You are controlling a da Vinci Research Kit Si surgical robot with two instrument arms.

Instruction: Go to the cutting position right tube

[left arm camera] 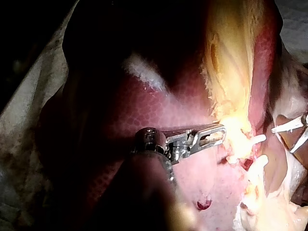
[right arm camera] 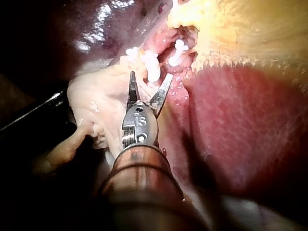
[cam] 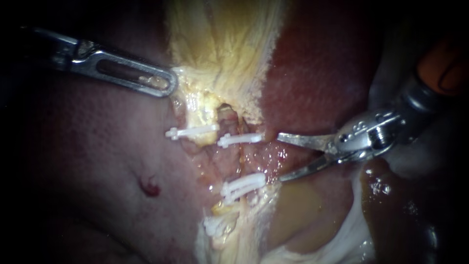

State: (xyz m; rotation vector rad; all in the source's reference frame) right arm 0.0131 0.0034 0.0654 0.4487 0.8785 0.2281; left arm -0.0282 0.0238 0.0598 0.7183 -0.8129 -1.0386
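The right tube [cam: 240,161] runs down the middle, pinkish, with one white clip [cam: 239,139] above and a second white clip [cam: 243,186] below. My right instrument [cam: 280,157] has curved blades that stand open, tips just right of the tube stretch between those clips and apart from it. In the right wrist view the open blades [right arm camera: 149,83] lie just short of a clip [right arm camera: 152,68]. My left instrument [cam: 168,84] comes from the upper left, its slotted jaws shut on the edge of the yellow tissue [cam: 188,93]; the left wrist view shows them [left arm camera: 221,132] at that tissue too.
A further clip [cam: 191,132] sits on the left tube, and another [cam: 214,225] lies lower down. Dark red liver [cam: 317,73] lies to the right, pale liver [cam: 97,161] with a small red spot [cam: 149,187] to the left. Yellow fluid [cam: 303,205] pools under the right instrument.
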